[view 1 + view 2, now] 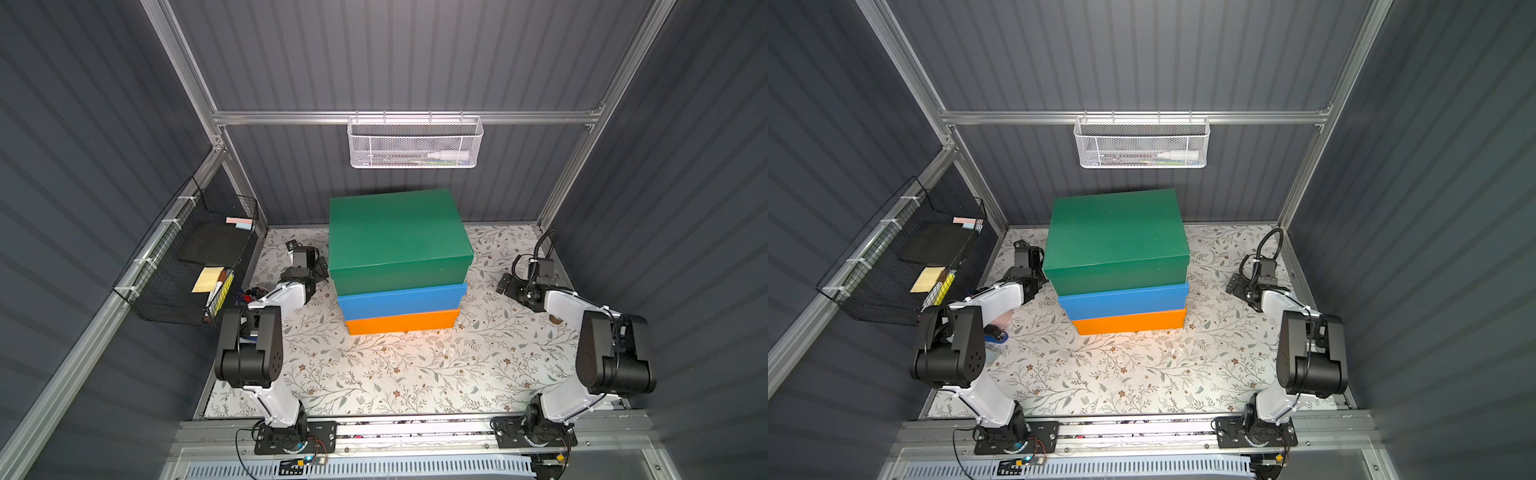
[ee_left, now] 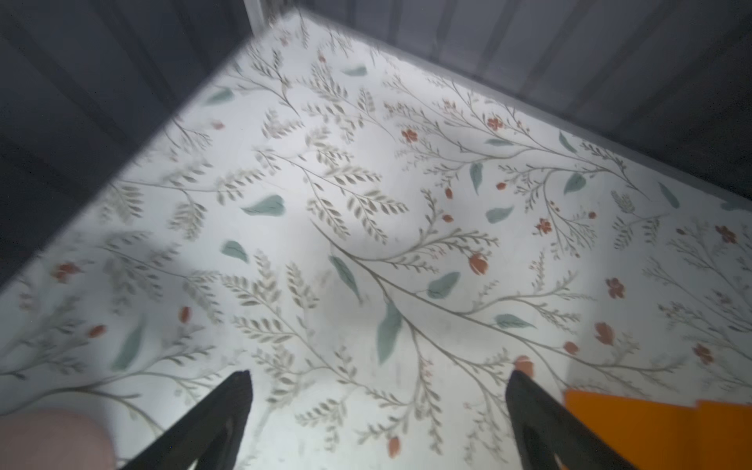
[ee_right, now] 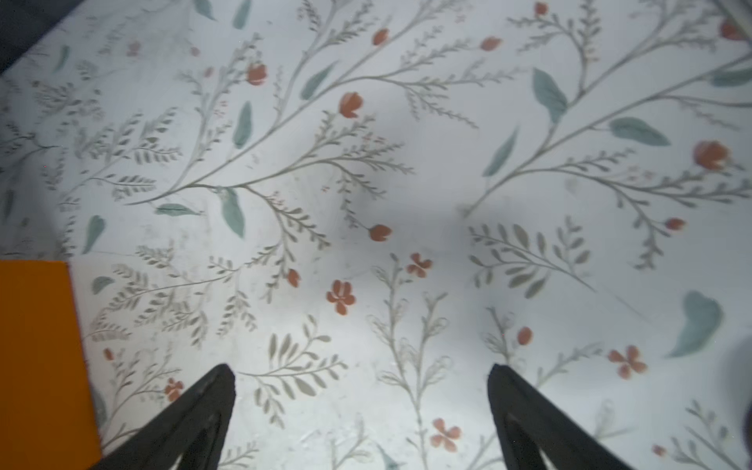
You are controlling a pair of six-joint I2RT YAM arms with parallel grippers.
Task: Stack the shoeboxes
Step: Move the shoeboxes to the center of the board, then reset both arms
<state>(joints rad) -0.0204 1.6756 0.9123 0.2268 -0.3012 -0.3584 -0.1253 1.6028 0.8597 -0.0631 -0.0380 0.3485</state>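
Nearest me, the rail [image 1: 415, 430] carries both arm bases along the front edge of the bench [image 1: 374, 374]. The left arm [image 1: 286, 297] and right arm [image 1: 561, 301] each reach away from me, one down each side of the floral bench top.

In its wrist view the left claw [image 2: 378, 376] is spread wide. Nothing sits between its fingers, and only bare bench lies under it. A corner of the orange box [image 2: 651, 431] lies just beside one finger; I cannot tell whether they touch. The right claw [image 3: 360, 368] is spread just as wide and is empty too, over bare bench. There the orange box [image 3: 36, 358] shows off to one side, apart from the fingers.

Further in, both top views show the three boxes as one stack at the rear middle of the bench. The orange box is at the bottom, the blue box [image 1: 401, 299] sits on it, and the green box [image 1: 395, 232] is on top, lids on. The left claw is close against the stack's left side. The right claw stands well apart from the stack, near the bench's right edge.

Beyond, a black wire rack [image 1: 187, 266] hangs on the left wall with paper pads in it. Farthest back, a white mesh basket [image 1: 415, 141] hangs on the rear rail.
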